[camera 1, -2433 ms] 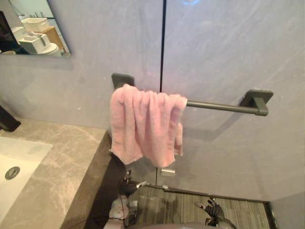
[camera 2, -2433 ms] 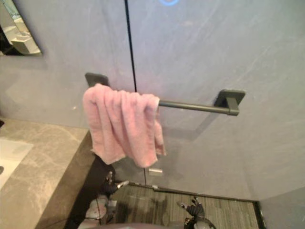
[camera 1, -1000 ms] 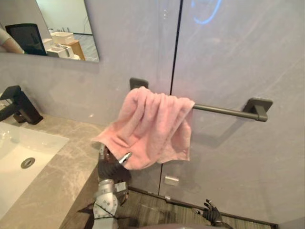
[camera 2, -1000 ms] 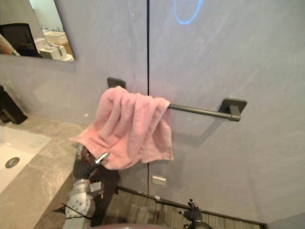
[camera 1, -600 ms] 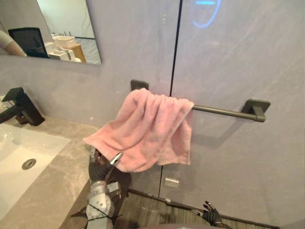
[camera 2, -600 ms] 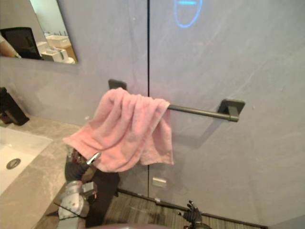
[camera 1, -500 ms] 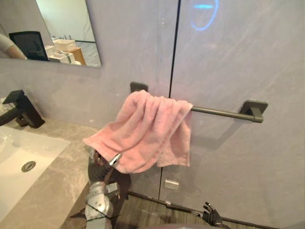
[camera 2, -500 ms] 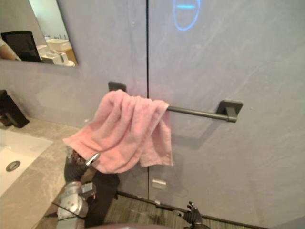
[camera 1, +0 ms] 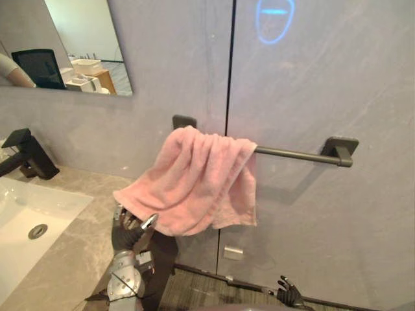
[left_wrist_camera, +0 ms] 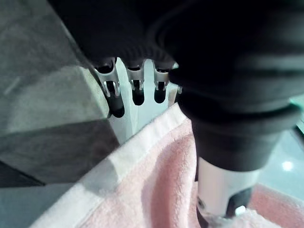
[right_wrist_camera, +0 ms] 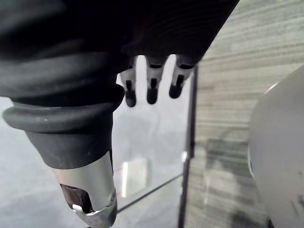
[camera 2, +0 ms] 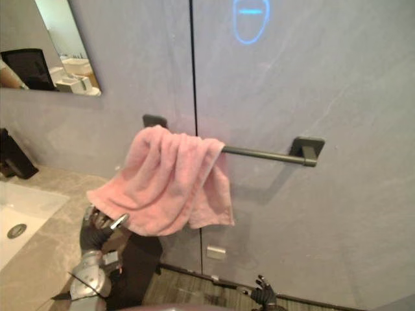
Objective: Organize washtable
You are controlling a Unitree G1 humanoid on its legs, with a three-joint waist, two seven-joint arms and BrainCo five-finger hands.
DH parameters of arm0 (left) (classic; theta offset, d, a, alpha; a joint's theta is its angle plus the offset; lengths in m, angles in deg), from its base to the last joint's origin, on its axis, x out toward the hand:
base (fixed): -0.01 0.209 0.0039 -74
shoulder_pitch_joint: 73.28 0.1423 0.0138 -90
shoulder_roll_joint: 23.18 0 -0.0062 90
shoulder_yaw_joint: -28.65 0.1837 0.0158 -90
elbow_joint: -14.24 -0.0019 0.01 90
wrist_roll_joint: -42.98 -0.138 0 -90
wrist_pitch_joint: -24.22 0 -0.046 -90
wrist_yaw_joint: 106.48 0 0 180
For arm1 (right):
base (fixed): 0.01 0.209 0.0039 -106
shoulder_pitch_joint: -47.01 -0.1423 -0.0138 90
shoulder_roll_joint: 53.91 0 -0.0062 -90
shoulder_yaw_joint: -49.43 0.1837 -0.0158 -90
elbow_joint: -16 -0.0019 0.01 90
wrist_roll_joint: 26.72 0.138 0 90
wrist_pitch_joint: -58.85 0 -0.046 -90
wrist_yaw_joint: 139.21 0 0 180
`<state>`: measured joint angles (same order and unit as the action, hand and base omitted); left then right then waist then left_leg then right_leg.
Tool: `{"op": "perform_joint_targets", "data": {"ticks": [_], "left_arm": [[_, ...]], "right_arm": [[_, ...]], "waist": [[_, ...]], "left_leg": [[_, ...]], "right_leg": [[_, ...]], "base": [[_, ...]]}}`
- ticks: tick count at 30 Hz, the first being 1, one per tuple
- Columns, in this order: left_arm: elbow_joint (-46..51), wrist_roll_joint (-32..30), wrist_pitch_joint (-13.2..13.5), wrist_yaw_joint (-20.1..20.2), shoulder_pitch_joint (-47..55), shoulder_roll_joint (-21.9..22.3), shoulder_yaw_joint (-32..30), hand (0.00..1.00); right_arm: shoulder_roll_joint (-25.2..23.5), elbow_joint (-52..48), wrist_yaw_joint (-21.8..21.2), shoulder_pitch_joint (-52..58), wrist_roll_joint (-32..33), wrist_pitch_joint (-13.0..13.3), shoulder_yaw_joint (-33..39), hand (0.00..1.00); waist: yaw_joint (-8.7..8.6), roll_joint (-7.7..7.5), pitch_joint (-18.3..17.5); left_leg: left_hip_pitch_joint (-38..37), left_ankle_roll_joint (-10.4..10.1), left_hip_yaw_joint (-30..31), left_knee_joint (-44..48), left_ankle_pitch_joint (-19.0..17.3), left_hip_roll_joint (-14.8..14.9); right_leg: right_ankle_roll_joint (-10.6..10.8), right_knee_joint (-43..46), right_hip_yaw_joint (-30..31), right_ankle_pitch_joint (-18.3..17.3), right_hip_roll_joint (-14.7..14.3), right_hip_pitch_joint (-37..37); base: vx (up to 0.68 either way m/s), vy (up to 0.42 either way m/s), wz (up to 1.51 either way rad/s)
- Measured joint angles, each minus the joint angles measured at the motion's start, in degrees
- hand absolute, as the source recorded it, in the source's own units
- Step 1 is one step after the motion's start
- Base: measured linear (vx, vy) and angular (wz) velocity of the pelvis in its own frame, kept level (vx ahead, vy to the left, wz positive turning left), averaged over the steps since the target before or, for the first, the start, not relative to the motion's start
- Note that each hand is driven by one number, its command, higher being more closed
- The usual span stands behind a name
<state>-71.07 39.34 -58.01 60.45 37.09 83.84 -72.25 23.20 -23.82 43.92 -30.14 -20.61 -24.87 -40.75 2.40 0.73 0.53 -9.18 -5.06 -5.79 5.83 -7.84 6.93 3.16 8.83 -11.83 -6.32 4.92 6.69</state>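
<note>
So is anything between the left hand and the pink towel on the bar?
Nothing visible does. The left hand is open at the lower corner of the pink towel; the rest hangs over the towel bar. The right hand hangs open near the floor.

Towel [camera 1: 194, 181] hides rail [camera 1: 292, 154] left part; sink [camera 1: 26, 217] cut by edge.

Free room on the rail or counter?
The towel rail is bare between the pink towel and its right bracket. The counter is bare between the sink and its right edge. Crowded at the rail's left end, where the towel hangs.
</note>
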Motion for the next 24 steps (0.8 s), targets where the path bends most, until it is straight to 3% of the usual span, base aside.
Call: {"op": "perform_joint_targets", "data": {"ticks": [6,14,18,24], "left_arm": [[6.1,-4.1,-0.2,-4.7,-0.2,-0.1,-4.0,0.0],[13.0,-5.7,0.6,-5.9,-0.4,-0.7,-5.4,0.0],[13.0,0.0,3.6,-4.6,-1.9,-2.5,-4.2,0.0],[9.4,7.3,5.1,0.0,-7.5,-6.0,2.3,0.0]], "right_arm": [[-0.3,0.0,-0.1,0.1,-0.1,0.1,0.2,0.0],[-0.2,0.0,-0.9,0.1,-0.2,0.2,1.4,0.0],[0.1,0.1,-1.0,0.0,-0.1,0.3,1.4,0.0],[0.4,0.3,-1.9,-0.5,-0.1,0.3,1.2,0.0]], "waist": [[0.03,-0.24,0.2],[0.02,-0.25,0.2],[-0.08,-0.14,0.5],[-0.22,-0.04,1.1]], "left_leg": [[0.0,0.0,0.0,0.3,-0.1,0.0],[0.5,0.0,0.3,0.7,-0.3,0.0],[0.5,0.0,0.4,0.6,-0.3,0.0],[0.2,0.0,0.7,0.0,-0.2,0.0]], "right_leg": [[0.0,0.3,0.2,-0.1,-0.3,0.0],[-0.1,1.6,0.3,-0.9,-0.3,-0.9],[-0.2,1.8,0.6,-1.1,-0.4,-1.1],[-0.3,1.8,1.0,-1.0,-0.7,-1.2]], "base": [[0.0,0.0,0.0],[0.0,-0.001,0.0],[0.0,-0.002,-0.01],[0.0,-0.001,-0.01]]}}
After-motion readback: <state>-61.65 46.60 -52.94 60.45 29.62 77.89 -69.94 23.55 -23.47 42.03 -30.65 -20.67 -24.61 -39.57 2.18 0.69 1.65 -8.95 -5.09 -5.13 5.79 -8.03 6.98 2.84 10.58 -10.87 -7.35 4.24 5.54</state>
